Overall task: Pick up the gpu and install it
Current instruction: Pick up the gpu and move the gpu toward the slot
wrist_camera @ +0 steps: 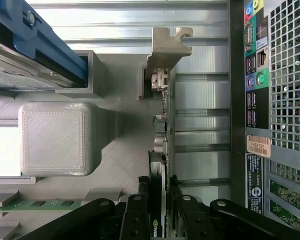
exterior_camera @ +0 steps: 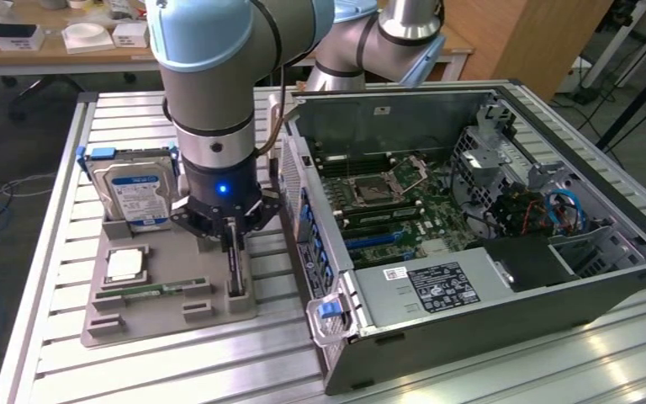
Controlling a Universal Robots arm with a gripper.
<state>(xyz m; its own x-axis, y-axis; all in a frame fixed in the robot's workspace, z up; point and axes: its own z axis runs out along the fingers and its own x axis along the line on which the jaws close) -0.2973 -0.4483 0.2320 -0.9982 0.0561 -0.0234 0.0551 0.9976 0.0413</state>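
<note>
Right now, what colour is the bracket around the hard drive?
Blue; the bracket shows best in the wrist view.

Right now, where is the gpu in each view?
Exterior view: the gpu stands on edge in the grey tray, under the gripper.
Wrist view: the gpu is seen edge-on, between the tray and the computer case.
Shared landmark: the hard drive with blue rails.

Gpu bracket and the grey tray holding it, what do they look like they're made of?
Gpu bracket: bare metal, likely stamped steel; dull silvery sheen, thin bent edge. Tray: matte grey plastic, probably 3D-printed; fine layered lines across its block.
</note>
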